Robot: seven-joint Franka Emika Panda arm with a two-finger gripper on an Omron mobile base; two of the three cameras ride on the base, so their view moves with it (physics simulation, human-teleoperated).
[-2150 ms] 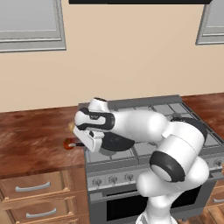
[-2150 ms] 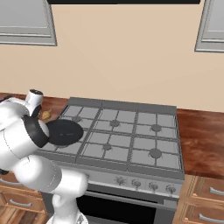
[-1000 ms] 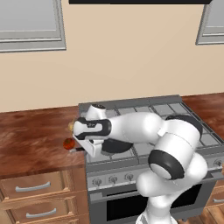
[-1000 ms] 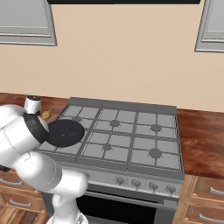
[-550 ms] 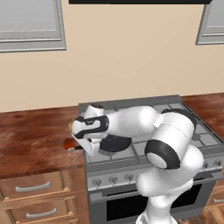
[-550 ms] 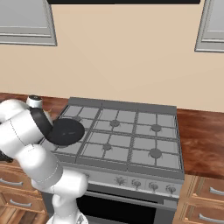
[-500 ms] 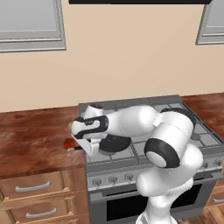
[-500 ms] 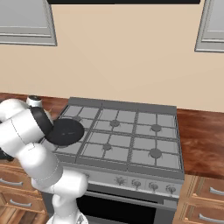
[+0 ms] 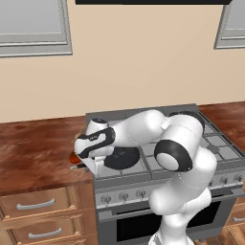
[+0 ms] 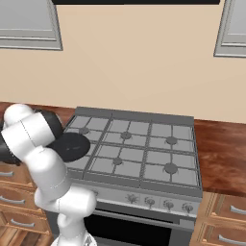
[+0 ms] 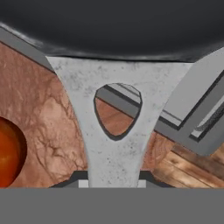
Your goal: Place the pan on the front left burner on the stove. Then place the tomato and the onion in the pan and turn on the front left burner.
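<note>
Brown counter [image 9: 33, 158] above wooden drawers [image 9: 36, 205]

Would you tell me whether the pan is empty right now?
Empty: the pan shows a bare black inside, and the tomato lies on the counter.

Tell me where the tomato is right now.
The tomato lies on the wooden counter just left of the stove, beside the pan handle that the pincer holds; it shows at the hand view's left edge.

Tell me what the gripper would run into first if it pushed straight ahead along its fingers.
The gripper is shut on the pan's handle, and straight ahead, beneath the silvery handle, lies the brown counter; the pan's black bowl is off to the side. The tomato sits off to one side, probably clear of that line.
</note>
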